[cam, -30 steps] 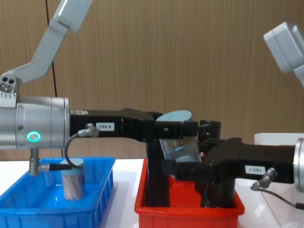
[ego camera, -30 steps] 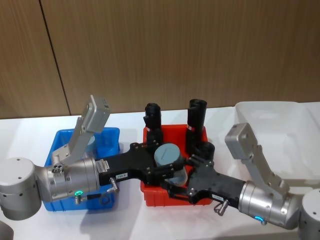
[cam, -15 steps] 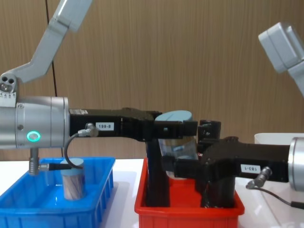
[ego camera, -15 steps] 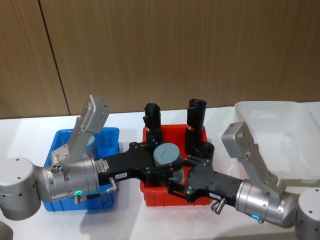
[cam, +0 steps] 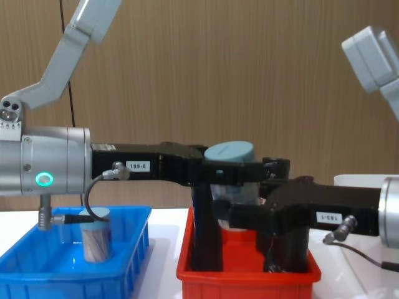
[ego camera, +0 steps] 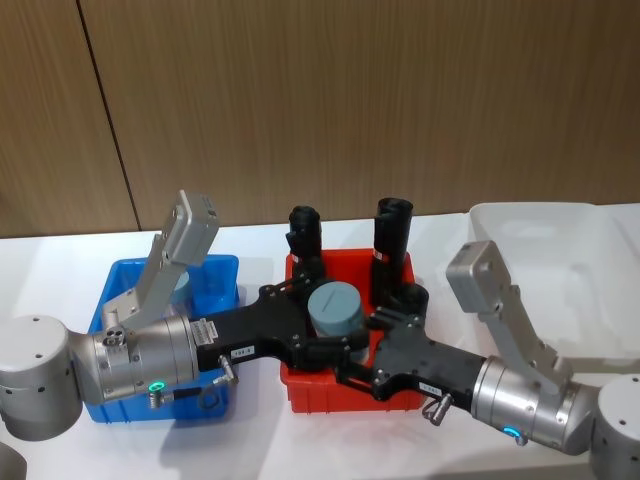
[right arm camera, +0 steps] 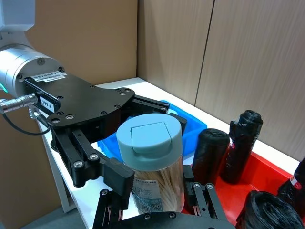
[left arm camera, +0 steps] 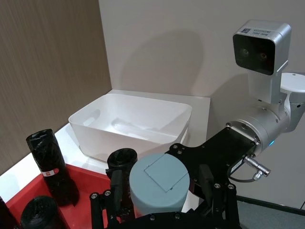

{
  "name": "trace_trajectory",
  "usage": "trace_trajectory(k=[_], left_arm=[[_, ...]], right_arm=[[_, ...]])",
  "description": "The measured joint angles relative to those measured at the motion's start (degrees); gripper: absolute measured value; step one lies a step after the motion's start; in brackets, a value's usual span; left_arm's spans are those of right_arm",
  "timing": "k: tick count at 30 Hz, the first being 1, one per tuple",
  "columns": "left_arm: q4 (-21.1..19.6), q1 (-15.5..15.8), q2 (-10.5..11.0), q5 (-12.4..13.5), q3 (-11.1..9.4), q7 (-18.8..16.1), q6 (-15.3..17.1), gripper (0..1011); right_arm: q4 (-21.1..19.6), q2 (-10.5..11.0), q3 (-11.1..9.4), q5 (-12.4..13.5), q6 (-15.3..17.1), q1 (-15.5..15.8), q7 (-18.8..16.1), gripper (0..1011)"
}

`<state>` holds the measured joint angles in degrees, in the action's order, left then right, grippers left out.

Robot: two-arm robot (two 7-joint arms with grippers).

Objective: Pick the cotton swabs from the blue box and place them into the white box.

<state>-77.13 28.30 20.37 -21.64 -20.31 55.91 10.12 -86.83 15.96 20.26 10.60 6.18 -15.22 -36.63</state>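
Low in the head view's centre, one cotton swab tub (ego camera: 337, 308) hangs upright over the red bin (ego camera: 300, 392), the left gripper (ego camera: 325, 335) open near its lid and the right gripper (ego camera: 358, 352) closed on its body: a hand-over, I judge. A second tub (cam: 96, 240) stands in the blue box (cam: 134, 249) at lower left; the white box (ego camera: 600, 225), far right, holds nothing yet

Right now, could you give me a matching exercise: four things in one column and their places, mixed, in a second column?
1. raised cotton swab tub
2. other cotton swab tub
3. black rolls
4. white box

A. in the red bin
B. on the robot's right
C. held by the right end effector
D. in the blue box

Pairs: 1-C, 2-D, 3-A, 4-B.
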Motion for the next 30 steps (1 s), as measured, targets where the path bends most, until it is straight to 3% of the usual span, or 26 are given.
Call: trace_trajectory(k=[18, 30], left_arm=[[0.0, 0.0, 0.0, 0.0, 0.0, 0.0, 0.0, 1003], [0.0, 0.0, 0.0, 0.0, 0.0, 0.0, 0.0, 1003]], right_arm=[[-1.56, 3.88, -2.82, 4.05, -0.95, 2.28, 3.96, 645], [-1.77, 8.17, -6.76, 7.37, -1.98, 3.8, 8.91, 645]])
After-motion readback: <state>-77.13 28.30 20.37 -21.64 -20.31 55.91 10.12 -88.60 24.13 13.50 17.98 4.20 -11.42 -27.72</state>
